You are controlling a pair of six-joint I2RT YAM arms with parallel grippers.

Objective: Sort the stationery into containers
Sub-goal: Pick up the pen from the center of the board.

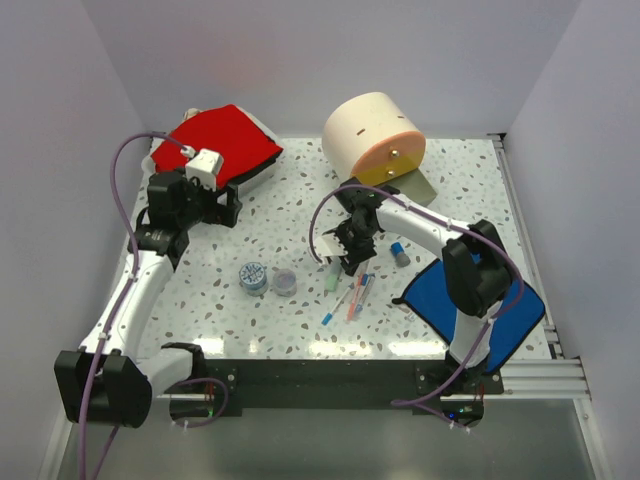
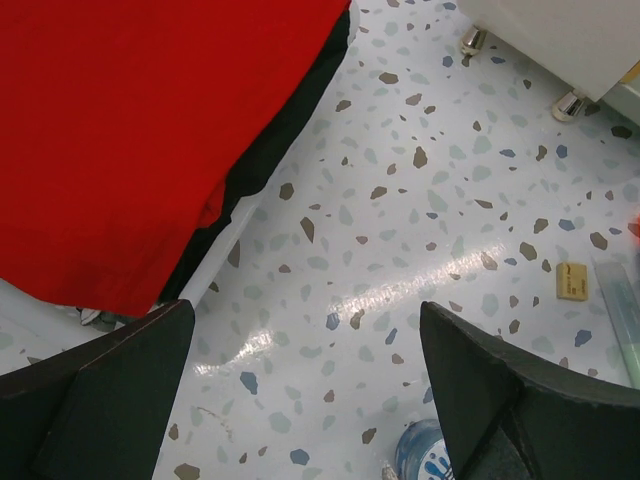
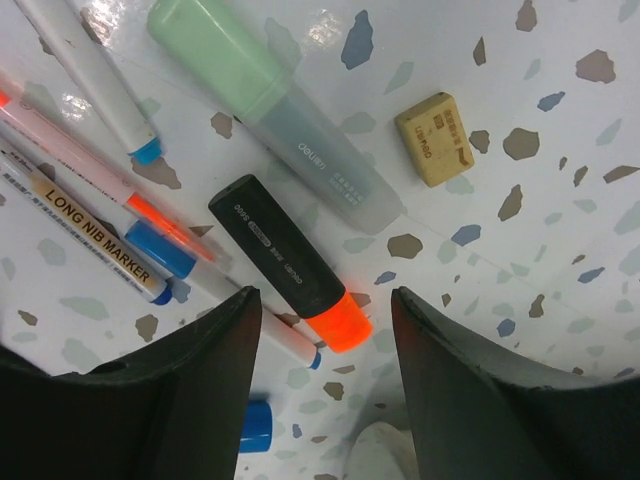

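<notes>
Your orange-and-black plastic highlighter (image 3: 290, 265) lies flat on the speckled white worktop (image 3: 560, 250). Its orange end sits between the right jaws, which stand apart on either side without gripping it. Just beside it lie a pale green marker (image 3: 275, 110) and thin pens (image 3: 90, 232). The left jaws gape wide beside the red-topped case (image 2: 130, 130).

**Colour on your speckled table (image 1: 300, 205)**
You face white terrazzo flecked blue, brown and grey, a pale green marker (image 3: 265, 105), a black highlighter (image 3: 285, 262) tipped orange and a tan eraser (image 3: 435, 138). You also have a blue-patterned jar, a purplish clear tub (image 1: 285, 282), a cream drum (image 1: 362, 128) with an orange drawer (image 1: 392, 153) and a yellow drawer (image 1: 385, 178), a red-topped case (image 1: 225, 140) and a blue cloth (image 1: 470, 300).
</notes>
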